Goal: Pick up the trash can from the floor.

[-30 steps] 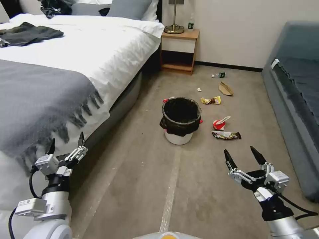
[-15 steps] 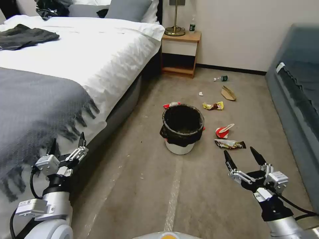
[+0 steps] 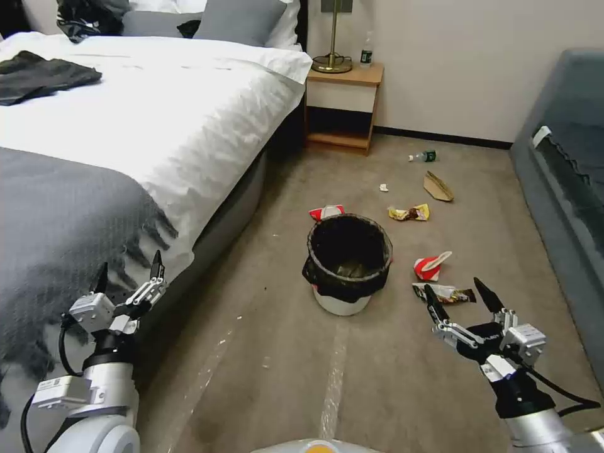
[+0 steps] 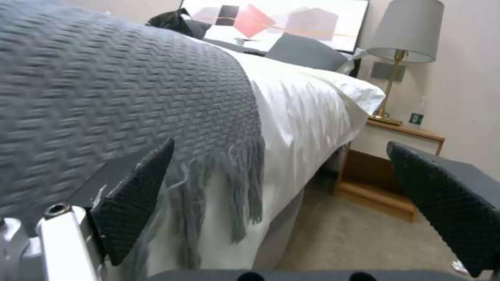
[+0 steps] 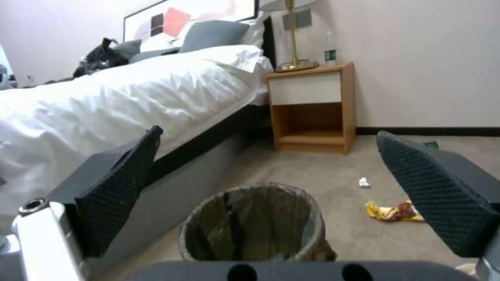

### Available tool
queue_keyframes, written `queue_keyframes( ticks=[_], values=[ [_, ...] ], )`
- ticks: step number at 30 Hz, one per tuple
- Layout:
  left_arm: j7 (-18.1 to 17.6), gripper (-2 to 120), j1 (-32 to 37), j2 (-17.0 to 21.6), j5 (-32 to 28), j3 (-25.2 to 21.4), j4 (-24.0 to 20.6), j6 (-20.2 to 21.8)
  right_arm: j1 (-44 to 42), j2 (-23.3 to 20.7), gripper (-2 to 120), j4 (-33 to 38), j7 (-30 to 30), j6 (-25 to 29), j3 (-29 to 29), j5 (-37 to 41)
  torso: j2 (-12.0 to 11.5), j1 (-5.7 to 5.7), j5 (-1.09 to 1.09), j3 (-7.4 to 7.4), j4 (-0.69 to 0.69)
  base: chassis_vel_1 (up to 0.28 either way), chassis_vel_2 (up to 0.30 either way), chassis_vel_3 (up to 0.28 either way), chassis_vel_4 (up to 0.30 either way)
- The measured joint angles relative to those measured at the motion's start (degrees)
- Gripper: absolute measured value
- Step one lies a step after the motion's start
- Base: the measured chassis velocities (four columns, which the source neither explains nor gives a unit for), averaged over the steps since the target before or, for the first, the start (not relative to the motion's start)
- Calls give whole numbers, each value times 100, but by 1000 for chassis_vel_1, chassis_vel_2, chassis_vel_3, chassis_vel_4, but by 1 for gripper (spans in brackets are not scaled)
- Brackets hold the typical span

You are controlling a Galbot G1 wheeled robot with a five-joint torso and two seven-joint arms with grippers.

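Observation:
The trash can stands upright on the floor in the middle of the head view, a white bin with a black bag over its rim. The right wrist view looks into the trash can from a short way off. My right gripper hovers open at the lower right, nearer than the can and to its right, holding nothing. Beside the bed at the lower left, my left gripper is open and empty as well.
A bed with a grey fringed throw fills the left side. A wooden nightstand stands at the back and a grey sofa lines the right. Wrappers, a red cup and a bottle litter the carpet around the can.
The whole head view has shifted: the can, litter and nightstand now sit lower and nearer in the picture. Both arms hold the same pose, grippers still open.

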Motion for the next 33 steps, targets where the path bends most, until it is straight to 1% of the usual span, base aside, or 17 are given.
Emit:
queue_keyframes(
  ticks=[6,12,15,17,18,19,20,23,24,26,27,29,30,31,32,33],
  values=[
    [9,100,2,16,2,11,-5,7,-4,0,100,8,-2,13,-14,53,0,0,-1,0,1,-116,120,104,-110],
    [27,100,-62,96,2,46,-24,100,22,-1,100,18,-30,11,-44,106,0,1,0,1,1,-48,72,75,-63],
    [28,100,-94,127,-10,44,-109,195,56,-35,100,4,-39,-5,-67,109,0,0,-1,0,0,0,0,0,0],
    [23,100,-140,151,-67,29,-263,363,130,-97,100,-33,-40,-40,-107,132,0,0,1,0,1,0,0,0,0],
    [23,100,-140,151,-67,29,-263,363,130,-97,100,-33,-40,-40,-107,132,0,0,1,0,1,0,0,0,0],
    [8,100,-203,200,-124,25,-354,506,193,-144,100,-64,-41,-67,-133,156,0,0,0,0,2,0,0,0,0],
    [8,100,-203,200,-124,25,-354,506,193,-144,100,-64,-41,-67,-133,156,0,0,0,0,2,0,0,0,0],
    [-34,100,-496,516,-491,94,-531,971,299,-201,100,-105,-1,-87,-141,218,0,0,0,0,2,0,0,0,0],
    [-34,100,-496,516,-491,94,-531,971,299,-201,100,-105,-1,-87,-141,218,0,0,0,0,2,0,0,0,0],
    [-98,100,-852,843,-753,122,-542,1319,421,-249,100,-151,93,-87,-186,235,0,0,-2,0,-1,0,0,0,0],
    [-98,100,-852,843,-753,122,-542,1319,421,-249,100,-151,93,-87,-186,235,0,0,-2,0,-1,0,0,0,0],
    [-150,100,-1131,1227,-1103,109,-582,1650,585,-314,100,-226,177,-111,-320,238,0,0,-1,0,2,0,0,0,0],
    [-150,100,-1131,1227,-1103,109,-582,1650,585,-314,100,-226,177,-111,-320,238,0,0,-1,0,2,0,0,0,0],
    [-193,100,-1259,1452,-1311,106,-589,1831,650,-336,100,-259,203,-123,-385,238,0,0,0,0,3,0,0,0,0],
    [-269,100,-1511,1826,-1637,139,-559,2104,694,-341,100,-286,224,-125,-435,230,0,0,0,0,5,0,0,0,0],
    [-269,100,-1511,1826,-1637,139,-559,2104,694,-341,100,-286,224,-125,-435,230,0,0,0,0,5,0,0,0,0]
  ],
)
